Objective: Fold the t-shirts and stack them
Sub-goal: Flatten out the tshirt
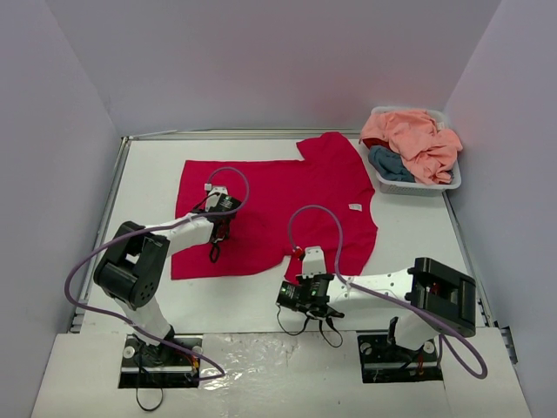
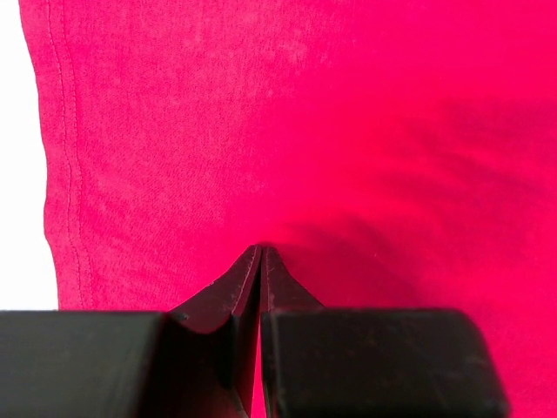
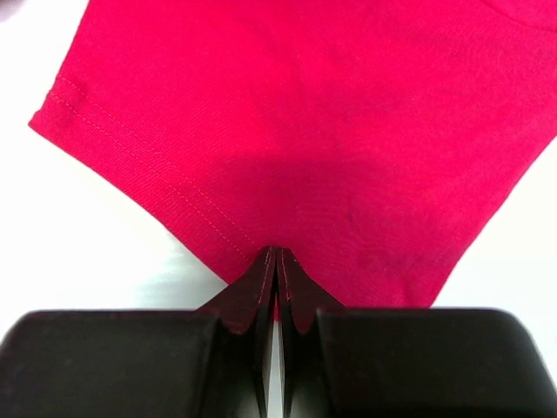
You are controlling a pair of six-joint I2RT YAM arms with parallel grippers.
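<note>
Left gripper (image 2: 262, 251) was clenched, tips pinching the red t-shirt (image 1: 278, 192) inside its hem, cloth puckered at the tips. Right gripper (image 3: 276, 251) was clenched on a sleeve edge of the same shirt. The shirt lay spread mid-table (image 1: 409, 235), white neck label (image 1: 355, 206) toward the right. A peach-pink t-shirt (image 1: 418, 139) and a teal t-shirt (image 1: 389, 163) sat heaped in the basket (image 1: 452, 181) at the far right corner.

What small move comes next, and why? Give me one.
Probably pull the sleeve slightly toward the front right with the right gripper to spread the shirt more, the left staying put. The red t-shirt lies flat, unfolded; the left gripper is shut with tips on its body, the right gripper shut at a sleeve hem. Whether either pinches cloth is unclear; a small pull would show.
</note>
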